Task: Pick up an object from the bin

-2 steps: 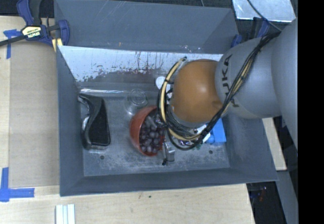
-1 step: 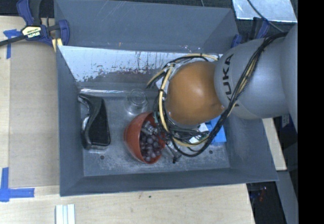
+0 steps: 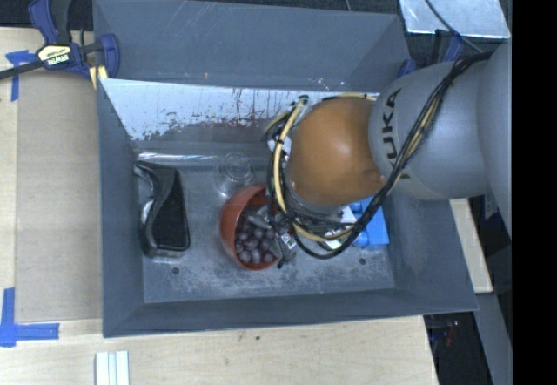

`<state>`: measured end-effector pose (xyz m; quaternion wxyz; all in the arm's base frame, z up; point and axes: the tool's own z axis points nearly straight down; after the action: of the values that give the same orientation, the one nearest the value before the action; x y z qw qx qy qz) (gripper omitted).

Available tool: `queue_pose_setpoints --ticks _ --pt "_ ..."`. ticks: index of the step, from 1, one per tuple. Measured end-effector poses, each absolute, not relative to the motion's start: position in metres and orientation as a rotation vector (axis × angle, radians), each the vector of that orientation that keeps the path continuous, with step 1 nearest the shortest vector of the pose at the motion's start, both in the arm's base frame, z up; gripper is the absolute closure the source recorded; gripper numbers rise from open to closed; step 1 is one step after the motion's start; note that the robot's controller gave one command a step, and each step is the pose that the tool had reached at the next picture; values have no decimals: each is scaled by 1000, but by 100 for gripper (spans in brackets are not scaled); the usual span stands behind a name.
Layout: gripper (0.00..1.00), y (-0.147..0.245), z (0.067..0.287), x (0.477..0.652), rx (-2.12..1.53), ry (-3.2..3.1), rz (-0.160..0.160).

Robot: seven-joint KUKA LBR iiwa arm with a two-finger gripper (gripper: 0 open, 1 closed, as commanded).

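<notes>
My gripper (image 3: 280,239) is low in the middle of the bin, mostly hidden under the arm's orange cover. It sits at the right edge of a red round bowl (image 3: 237,213) that holds a cluster of dark round beads (image 3: 252,242). A clear plastic cup (image 3: 233,170) lies just behind the bowl. A blue flat thing (image 3: 376,231) pokes out from under the arm on the right.
A black and grey stapler-like thing (image 3: 165,211) lies along the bin's left side, apart from the gripper. The arm and its cables cover the bin's right half. Bare floor shows along the front wall.
</notes>
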<state>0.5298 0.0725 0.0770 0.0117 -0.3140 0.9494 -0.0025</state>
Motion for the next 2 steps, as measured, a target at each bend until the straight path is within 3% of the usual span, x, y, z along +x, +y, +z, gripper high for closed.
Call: queue_pose_setpoints --ticks 1,2 --pt "100 73 77 530 -978 2960 -8" --pt "100 72 103 528 -978 2966 -5"
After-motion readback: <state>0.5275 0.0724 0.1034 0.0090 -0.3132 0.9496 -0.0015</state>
